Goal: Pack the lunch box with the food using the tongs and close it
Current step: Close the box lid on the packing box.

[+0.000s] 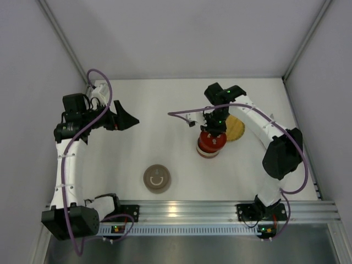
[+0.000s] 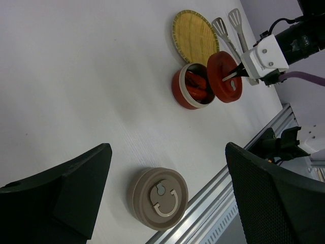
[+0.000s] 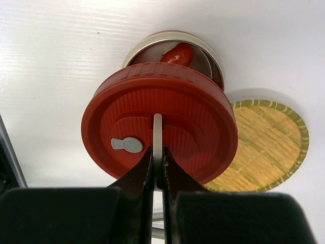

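Found right gripper (image 3: 157, 157) jaws clamped on red lid (image 3: 167, 112), held tilted over lunch box (image 2: 183, 91). Left gripper (image 2: 167, 162) jaws wide apart. Noted tongs (image 2: 220, 24) beside plate (image 2: 193, 33), long axis toward rail (image 2: 208, 208), heads seemingly pointing away.

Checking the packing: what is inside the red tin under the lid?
Red food pieces lie inside the red tin. The red lid, held above by the right end effector, hides the rest.

A white table (image 1: 165, 104) with a faintly ribbed top stands boxed in by plain pale grey walls (image 1: 181, 33), slim metal posts (image 1: 61, 38) in the far corners, soft light glinting off the aluminium rail (image 1: 187, 212) along its near edge.
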Tool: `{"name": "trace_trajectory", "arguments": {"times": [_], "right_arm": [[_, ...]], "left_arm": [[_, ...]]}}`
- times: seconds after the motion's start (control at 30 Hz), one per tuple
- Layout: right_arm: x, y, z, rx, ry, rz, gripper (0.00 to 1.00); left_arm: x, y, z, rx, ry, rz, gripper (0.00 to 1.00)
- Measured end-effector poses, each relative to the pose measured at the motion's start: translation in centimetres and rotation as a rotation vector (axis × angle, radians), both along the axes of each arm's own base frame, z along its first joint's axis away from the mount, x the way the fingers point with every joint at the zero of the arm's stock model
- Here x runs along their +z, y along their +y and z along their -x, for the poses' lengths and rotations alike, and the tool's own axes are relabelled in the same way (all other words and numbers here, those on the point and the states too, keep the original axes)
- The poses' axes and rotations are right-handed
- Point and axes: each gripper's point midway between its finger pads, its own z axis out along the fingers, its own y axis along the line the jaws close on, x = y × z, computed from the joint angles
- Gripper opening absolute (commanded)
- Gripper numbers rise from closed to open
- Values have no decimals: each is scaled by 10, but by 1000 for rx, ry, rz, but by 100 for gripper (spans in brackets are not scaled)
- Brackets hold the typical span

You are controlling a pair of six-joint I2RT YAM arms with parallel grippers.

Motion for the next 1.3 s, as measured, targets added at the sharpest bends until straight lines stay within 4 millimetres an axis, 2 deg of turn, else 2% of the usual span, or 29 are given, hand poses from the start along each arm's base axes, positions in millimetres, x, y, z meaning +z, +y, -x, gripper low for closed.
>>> {"name": "trace_trajectory", "arguments": {"times": [0.33,0.7,1.13,1.3], "right_arm": [[-18,11,0,150,-4,57,0],[-37,12,-7,297,-22,143,0],[-44,21,-7,465,-54,168,0],[-52,17,-6,509,-52,205,0]], "left_arm": [[-2,0,-1,1,3,2,98],[-1,1,-2,3,-6,1,98],[-10,4,-4,19,11,-6,98],[-12,4,-4,23,15,-8,98]]}}
